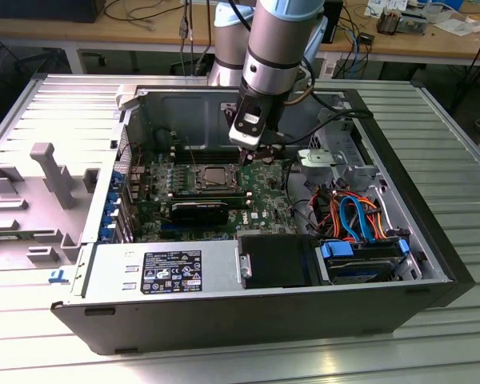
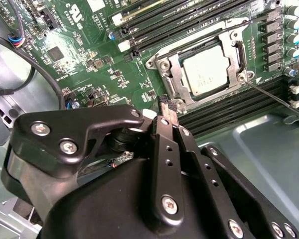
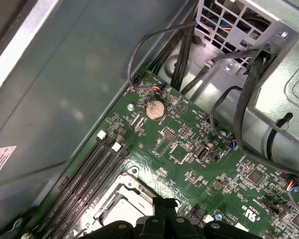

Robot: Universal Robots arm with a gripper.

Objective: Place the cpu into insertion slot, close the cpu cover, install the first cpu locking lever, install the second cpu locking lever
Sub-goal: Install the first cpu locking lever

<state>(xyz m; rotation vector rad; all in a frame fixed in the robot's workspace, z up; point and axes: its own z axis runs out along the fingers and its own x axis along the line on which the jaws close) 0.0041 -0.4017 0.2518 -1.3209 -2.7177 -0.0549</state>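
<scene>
Fingers of the gripper are pressed tight together and hold nothing. Just past the tip lies the cpu. It sits flat in the insertion slot. The cpu cover looks folded down around it like a picture frame. In the exterior view the slot is close by, at about eight o'clock from the gripper.

A thin locking lever sticks out from one corner of the slot and does not look hooked down yet. So I think the work is on the levers. To do it well, the tip should push on the thin rod only, slow and straight. It should keep off the shiny chip and the green board.

Farther off, at seven o'clock in the exterior view, the grey power box has a black and white label. The board has small white print too. A white sticker is on the case wall. I leave the words unread.
</scene>
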